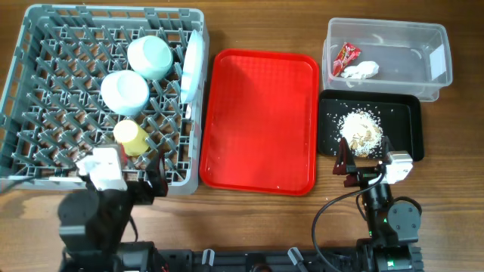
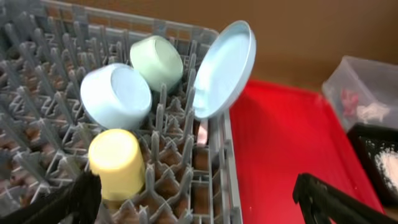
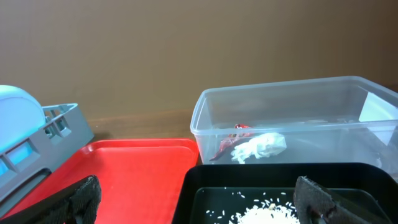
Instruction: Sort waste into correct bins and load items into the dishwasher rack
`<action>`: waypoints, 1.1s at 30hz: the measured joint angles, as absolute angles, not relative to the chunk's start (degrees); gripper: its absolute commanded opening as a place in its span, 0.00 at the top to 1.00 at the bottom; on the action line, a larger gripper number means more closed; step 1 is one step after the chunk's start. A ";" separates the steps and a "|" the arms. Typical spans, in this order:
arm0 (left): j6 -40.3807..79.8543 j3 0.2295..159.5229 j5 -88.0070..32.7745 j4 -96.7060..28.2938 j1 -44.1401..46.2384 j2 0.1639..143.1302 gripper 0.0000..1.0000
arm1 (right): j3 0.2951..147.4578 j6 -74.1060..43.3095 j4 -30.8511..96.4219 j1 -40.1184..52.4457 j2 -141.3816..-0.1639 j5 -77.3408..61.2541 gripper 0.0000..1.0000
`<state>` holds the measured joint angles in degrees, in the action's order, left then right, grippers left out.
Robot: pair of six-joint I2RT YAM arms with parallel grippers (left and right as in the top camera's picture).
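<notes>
The grey dishwasher rack [image 1: 45,83] holds two mint-blue bowls [image 1: 150,57] [image 1: 125,92], a yellow cup [image 1: 131,137] and a light blue plate [image 1: 193,64] standing on edge by its right wall. The clear tub [image 1: 401,64] holds the red sachet [image 1: 346,55] and the napkin [image 1: 360,72]. The black tray [image 1: 404,113] holds the rice crumbs [image 1: 361,132]. My left gripper [image 2: 199,205] is open and empty over the rack's front right corner, near the cup [image 2: 116,163]. My right gripper [image 3: 202,202] is open and empty at the black tray's front edge [image 3: 205,180]. The fork and the stick are out of view.
A red serving tray [image 1: 261,121] lies between the rack and the two bins, with nothing on it. The tub stands behind the black tray at the right. Bare wooden table runs along the front, where both arm bases stand.
</notes>
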<state>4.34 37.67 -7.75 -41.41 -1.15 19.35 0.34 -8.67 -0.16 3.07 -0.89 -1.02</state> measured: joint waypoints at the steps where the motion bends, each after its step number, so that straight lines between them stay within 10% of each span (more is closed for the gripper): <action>1: 4.32 33.52 -7.73 -37.36 -1.10 16.40 0.00 | 0.36 -8.67 -0.12 3.07 -0.89 -1.02 0.00; 14: 5.02 1.80 -7.97 6.28 -1.10 0.78 0.00 | 0.36 -8.67 -0.01 3.07 -0.89 -1.02 0.00; 33: 5.02 0.47 -7.27 -3.40 -1.10 0.73 0.00 | 0.36 -8.67 0.01 3.07 -0.89 -1.02 0.00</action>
